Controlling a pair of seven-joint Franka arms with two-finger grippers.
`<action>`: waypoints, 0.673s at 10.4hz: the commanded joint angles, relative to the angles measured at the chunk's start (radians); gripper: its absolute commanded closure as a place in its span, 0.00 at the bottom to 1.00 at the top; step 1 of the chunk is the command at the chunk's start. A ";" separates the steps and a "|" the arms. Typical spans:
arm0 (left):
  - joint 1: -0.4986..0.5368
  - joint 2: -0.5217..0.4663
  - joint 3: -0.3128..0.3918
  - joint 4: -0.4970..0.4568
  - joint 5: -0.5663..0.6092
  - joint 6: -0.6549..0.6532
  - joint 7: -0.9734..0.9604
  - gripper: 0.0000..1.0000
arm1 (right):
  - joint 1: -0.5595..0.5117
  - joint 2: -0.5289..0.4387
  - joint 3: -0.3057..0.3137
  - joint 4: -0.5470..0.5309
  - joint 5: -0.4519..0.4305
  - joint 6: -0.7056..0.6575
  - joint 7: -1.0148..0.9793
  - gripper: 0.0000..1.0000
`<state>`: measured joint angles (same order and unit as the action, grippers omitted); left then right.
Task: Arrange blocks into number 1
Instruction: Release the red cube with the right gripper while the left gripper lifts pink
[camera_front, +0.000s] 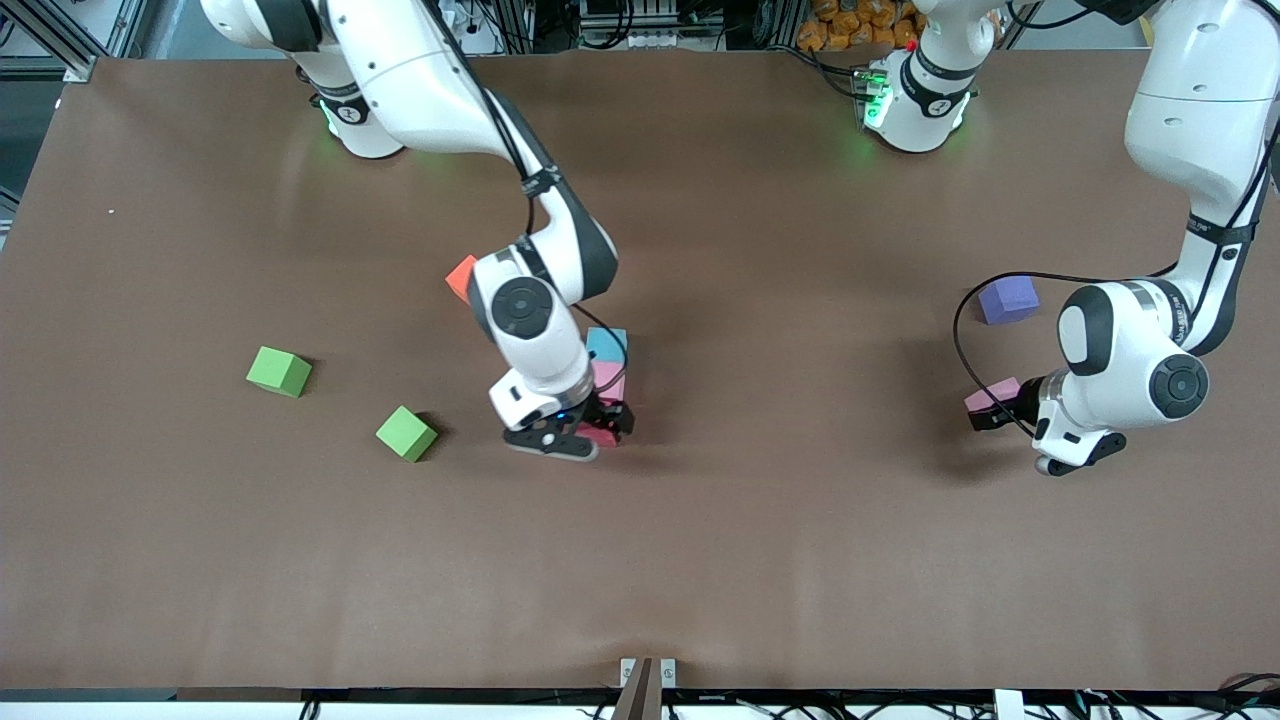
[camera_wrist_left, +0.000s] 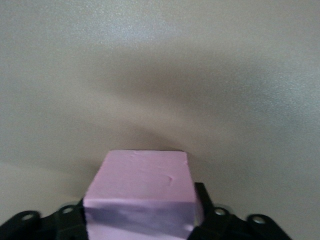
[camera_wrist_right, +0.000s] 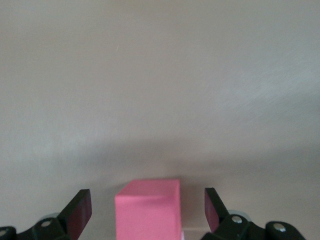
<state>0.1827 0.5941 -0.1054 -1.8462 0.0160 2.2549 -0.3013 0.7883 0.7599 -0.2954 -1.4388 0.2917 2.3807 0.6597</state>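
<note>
1. Blocks: two green blocks (camera_front: 279, 371) (camera_front: 406, 433) lie toward the right arm's end; an orange block (camera_front: 461, 277) is at the wrist's ten o'clock.
2. Right gripper (camera_front: 598, 428) (camera_wrist_right: 148, 212) stands wide open around a crimson block (camera_front: 603, 435) (camera_wrist_right: 148, 209), fingers (camera_wrist_right: 80, 212) apart from it; light pink (camera_front: 608, 378) and sky blue blocks (camera_front: 606, 344) line up at its twelve o'clock.
3. Left gripper (camera_front: 992, 408) (camera_wrist_left: 142, 220) is closing around the other light pink block (camera_front: 990, 395) (camera_wrist_left: 141, 197), as its wrist view shows close; a purple block (camera_front: 1007, 300) sits at twelve o'clock.

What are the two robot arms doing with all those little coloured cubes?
They are lining up blocks. The right gripper stands open around a small crimson cube, at the end of a short row with a light pink cube and a sky blue cube. The left gripper is closing on another light pink cube near the small purple cube. Two green cubes and an orange cube wait on the brown table.
</note>
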 joint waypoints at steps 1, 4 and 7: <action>-0.003 -0.011 0.003 0.004 -0.001 -0.020 -0.005 1.00 | -0.157 -0.172 0.056 -0.141 0.020 -0.035 -0.102 0.00; -0.087 -0.088 0.001 0.005 -0.001 -0.159 -0.051 1.00 | -0.398 -0.325 0.124 -0.245 0.020 -0.119 -0.305 0.00; -0.298 -0.132 -0.008 0.009 -0.004 -0.225 -0.285 1.00 | -0.605 -0.477 0.229 -0.334 -0.063 -0.178 -0.477 0.00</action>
<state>-0.0053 0.4934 -0.1199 -1.8249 0.0160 2.0558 -0.4718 0.2622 0.3983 -0.1446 -1.6607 0.2779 2.2013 0.2235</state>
